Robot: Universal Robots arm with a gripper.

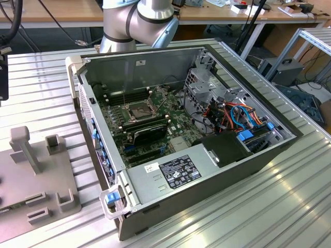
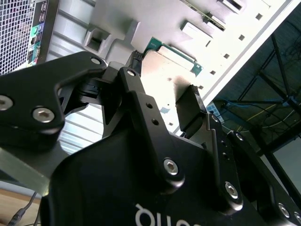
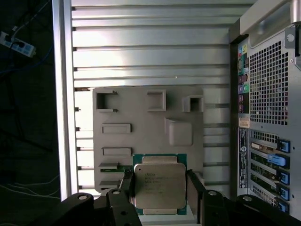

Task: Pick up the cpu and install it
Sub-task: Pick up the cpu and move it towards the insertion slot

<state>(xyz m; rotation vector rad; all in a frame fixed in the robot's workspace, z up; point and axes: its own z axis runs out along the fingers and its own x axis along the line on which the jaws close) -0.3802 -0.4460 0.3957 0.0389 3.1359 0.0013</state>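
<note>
The cpu (image 3: 160, 186) is a flat square chip with a dull silver top and a green rim. It sits between the two black fingers (image 3: 194, 188) of my gripper (image 3: 160, 190), which is shut on its opposite edges. In the second wrist view the cpu (image 2: 171, 70) shows from its side, clamped in the gripper (image 2: 164, 82). It hangs above a grey fixture plate (image 3: 141, 113) with several raised holders. The square socket (image 1: 139, 109) with a metal frame lies on the green motherboard inside the open computer case (image 1: 98, 129).
The grey fixture plate (image 1: 36, 175) lies on the ribbed metal table at the exterior view's left of the case. A grey power-supply box (image 1: 170, 170), a drive cage (image 1: 204, 93) and coloured cables (image 1: 243, 116) crowd the case. The case's rear panel (image 3: 268, 117) stands beside the fixture.
</note>
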